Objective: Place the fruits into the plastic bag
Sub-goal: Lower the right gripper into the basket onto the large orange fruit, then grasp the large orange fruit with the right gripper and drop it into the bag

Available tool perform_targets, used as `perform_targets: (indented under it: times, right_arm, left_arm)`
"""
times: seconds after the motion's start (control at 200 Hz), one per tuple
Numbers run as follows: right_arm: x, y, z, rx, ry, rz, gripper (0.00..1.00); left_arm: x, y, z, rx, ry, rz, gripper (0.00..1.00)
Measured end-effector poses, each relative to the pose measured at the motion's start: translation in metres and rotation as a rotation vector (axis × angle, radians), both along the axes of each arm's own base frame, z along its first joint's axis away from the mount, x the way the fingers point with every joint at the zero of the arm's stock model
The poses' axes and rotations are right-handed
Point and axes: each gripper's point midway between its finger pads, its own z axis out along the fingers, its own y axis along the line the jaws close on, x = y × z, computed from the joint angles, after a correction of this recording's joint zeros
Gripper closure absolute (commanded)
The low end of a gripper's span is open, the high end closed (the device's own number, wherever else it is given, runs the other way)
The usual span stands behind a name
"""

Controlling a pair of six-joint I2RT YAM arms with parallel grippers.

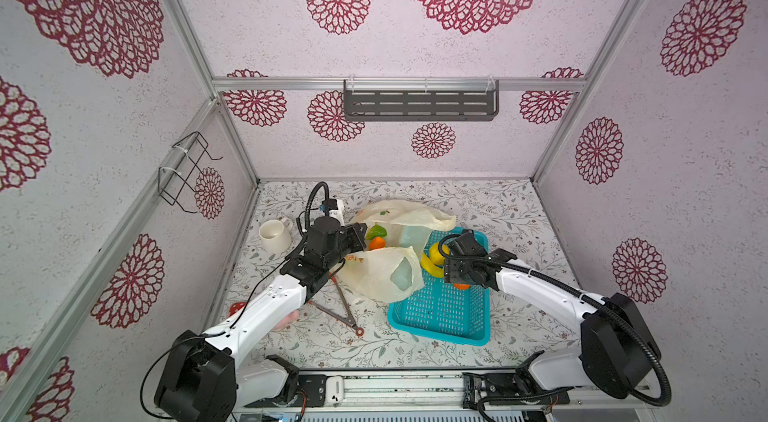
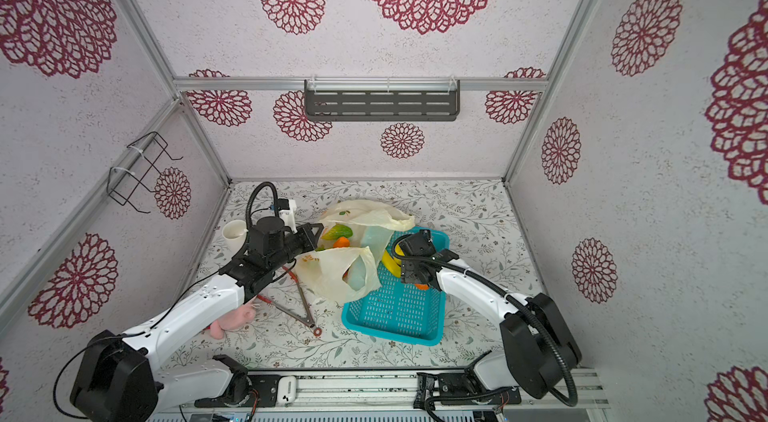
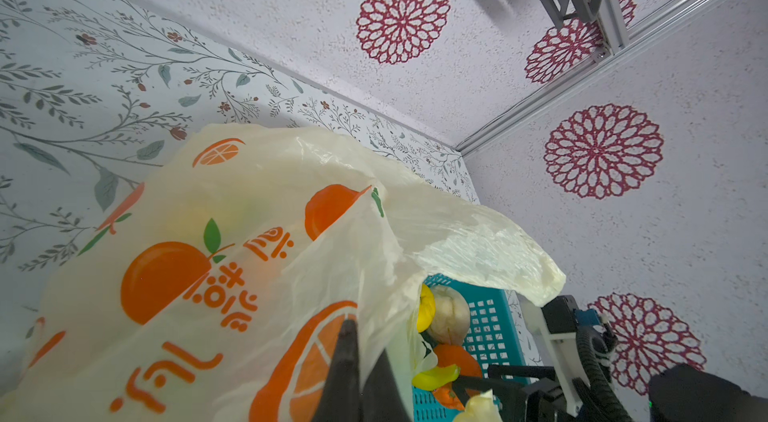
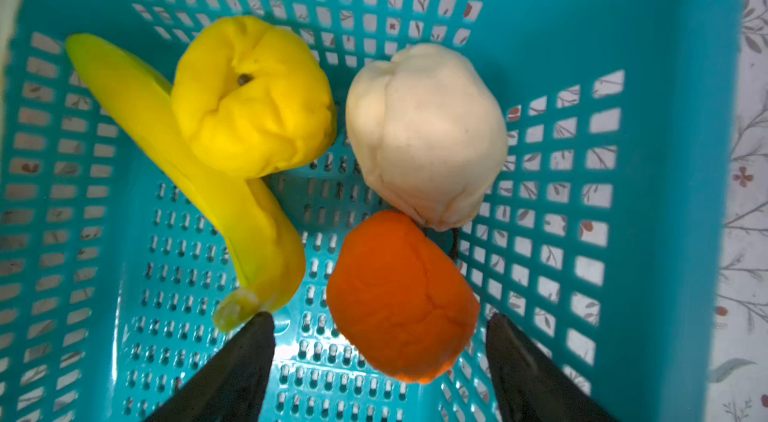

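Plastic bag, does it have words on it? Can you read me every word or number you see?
On the plastic bag: orange characters beside printed orange slices, tilted and creased; I cannot read them.
In both top views its print is too small.
On the basket and the mug: nothing written.

left arm point(image 1: 270, 308) stretched forward and inward, wrist rolled so the fingers lie close to level. left gripper point(image 1: 365, 233) fully closed, with a thin fold of plastic bag point(image 3: 232, 233) pinched between the fingers point(image 3: 347, 357). right arm point(image 1: 540, 287) comes in from its own side, wrist bent over, fingers pointing down. right gripper point(image 4: 380, 316) jaws wide apart, nothing clamped. orange fruit point(image 4: 399, 295) sits between the fingertips, contact unclear.
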Motion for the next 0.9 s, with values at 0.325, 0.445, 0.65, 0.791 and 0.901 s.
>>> perform_targets:
  times: [0.325,0.445,0.65,0.791,0.901]
  right_arm:
    - [-0.009,0.015,-0.028,0.049,0.108,0.063,0.24]
    - [-0.013,0.017,-0.035,0.066,0.123,0.071,0.25]
    - [-0.007,0.021,-0.033,0.084,0.092,0.074,0.38]
    - [-0.003,0.023,-0.031,0.089,0.073,0.077,0.54]
    - [-0.002,0.023,-0.030,0.092,0.067,0.071,0.58]
  left_arm:
    - [0.000,0.001,0.000,0.002,0.001,0.003,1.00]
    - [0.000,0.001,0.000,0.002,0.001,0.003,1.00]
    - [0.000,0.001,0.000,0.002,0.001,0.003,1.00]
    - [0.000,0.001,0.000,0.002,0.001,0.003,1.00]
    - [0.000,0.001,0.000,0.002,0.001,0.003,1.00]
